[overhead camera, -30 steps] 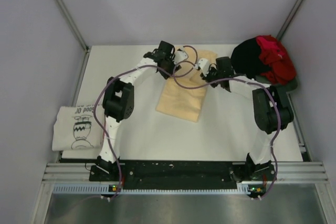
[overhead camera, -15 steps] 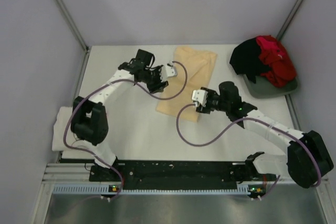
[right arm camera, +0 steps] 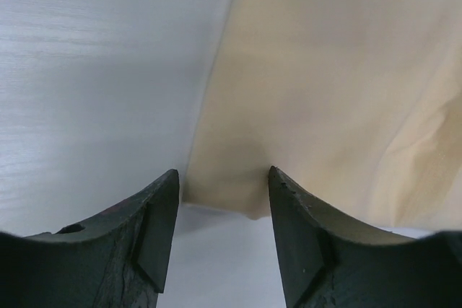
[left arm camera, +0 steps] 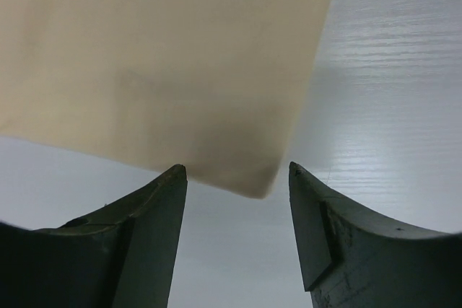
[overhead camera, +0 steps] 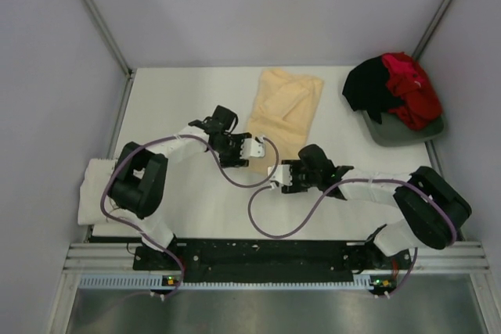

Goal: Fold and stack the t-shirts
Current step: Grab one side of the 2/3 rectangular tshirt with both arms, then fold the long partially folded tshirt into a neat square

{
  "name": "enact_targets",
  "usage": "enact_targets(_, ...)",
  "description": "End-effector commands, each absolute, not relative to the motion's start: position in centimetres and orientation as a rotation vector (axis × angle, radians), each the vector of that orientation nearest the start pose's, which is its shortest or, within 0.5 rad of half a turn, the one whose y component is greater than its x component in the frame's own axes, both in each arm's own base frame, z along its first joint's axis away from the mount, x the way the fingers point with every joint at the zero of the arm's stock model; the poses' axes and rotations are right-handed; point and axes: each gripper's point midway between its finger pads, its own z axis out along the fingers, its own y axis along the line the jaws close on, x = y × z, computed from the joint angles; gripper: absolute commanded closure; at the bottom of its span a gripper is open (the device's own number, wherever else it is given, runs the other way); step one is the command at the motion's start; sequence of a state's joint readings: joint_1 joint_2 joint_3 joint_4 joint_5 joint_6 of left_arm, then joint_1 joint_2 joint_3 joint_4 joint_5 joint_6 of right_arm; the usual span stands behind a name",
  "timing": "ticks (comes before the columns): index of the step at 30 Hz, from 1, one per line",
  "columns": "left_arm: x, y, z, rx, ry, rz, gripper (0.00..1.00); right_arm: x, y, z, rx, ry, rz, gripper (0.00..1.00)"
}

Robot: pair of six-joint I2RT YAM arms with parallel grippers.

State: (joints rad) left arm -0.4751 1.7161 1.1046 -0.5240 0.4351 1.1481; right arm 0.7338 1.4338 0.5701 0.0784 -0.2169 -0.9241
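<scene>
L gripper [left arm camera: 237, 166]: jaws apart, empty, at yellow tee [overhead camera: 286, 107] corner, mid-frame
R gripper [right arm camera: 223, 171]: jaws apart, empty, at its other near corner

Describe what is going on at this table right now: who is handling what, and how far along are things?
Two robot arms are working on the pale yellow t-shirt, which lies folded into a long strip mid-table. The left gripper and right gripper sit low at its near end, each facing a corner, jaws open and gripping nothing. A folded white t-shirt waits at the left edge. A black t-shirt and a red t-shirt are heaped unfolded on a grey-green container at far right.
</scene>
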Motion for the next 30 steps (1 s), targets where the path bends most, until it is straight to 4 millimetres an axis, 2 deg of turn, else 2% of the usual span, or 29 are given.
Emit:
enact_targets(1, 33.0, -21.4, 3.7, 1.997, 1.653, -0.264, 0.38, 26.6, 24.0, 2.5, -1.805, 1.528, 0.104, 0.51)
enact_targets(2, 32.7, -21.3, 3.2, 2.013, 1.664, -0.273, 0.40, 26.4, 23.8, 2.1, -1.822, 1.544, 0.107, 0.58)
enact_targets(4, 31.9, -20.9, 2.9, 2.033, 1.686, -0.293, 0.46, 26.0, 23.3, 1.5, -1.846, 1.578, 0.104, 0.87)
enact_targets(5, 31.5, -20.9, 2.9, 2.041, 1.693, -0.305, 0.58, 25.8, 23.2, 1.6, -1.855, 1.583, 0.099, 0.98)
enact_targets(7, 31.0, -20.5, 3.0, 2.040, 1.721, -0.311, 0.87, 24.4, 22.5, 1.5, -1.899, 1.606, 0.109, 1.00)
enact_targets(8, 30.8, -20.3, 3.0, 2.027, 1.748, -0.309, 0.98, 23.8, 22.3, 1.8, -1.910, 1.606, 0.113, 1.00)
enact_targets(11, 29.5, -19.7, 3.8, 2.005, 1.816, -0.334, 1.00, 21.9, 22.2, 3.2, -1.930, 1.595, 0.138, 1.00)
enact_targets(15, 26.1, -18.6, 6.0, 2.005, 1.864, -0.397, 1.00, 18.3, 21.6, 5.4, -1.968, 1.595, 0.187, 1.00)
enact_targets(18, 21.6, -17.0, 7.9, 2.045, 1.908, -0.484, 1.00, 15.1, 21.1, 7.8, -1.983, 1.564, 0.263, 1.00)
enact_targets(21, 17.7, -16.3, 10.9, 2.066, 1.895, -0.585, 1.00, 12.1, 21.0, 11.2, -1.963, 1.498, 0.356, 1.00)
enact_targets(25, 13.7, -16.1, 14.9, 2.066, 1.889, -0.721, 1.00, 8.4, 21.1, 15.3, -1.912, 1.478, 0.540, 1.00)
enact_targets(27, 13.4, -16.6, 16.8, 2.025, 1.886, -0.753, 1.00, 7.8, 21.1, 17.0, -1.864, 1.486, 0.588, 1.00)
enact_targets(29, 14.5, -17.4, 18.3, 1.942, 1.905, -0.723, 1.00, 8.4, 21.0, 18.4, -1.799, 1.510, 0.568, 1.00)
enact_targets(30, 15.7, -17.8, 19.1, 1.888, 1.918, -0.683, 1.00, 9.1, 20.8, 18.9, -1.759, 1.528, 0.542, 1.00)
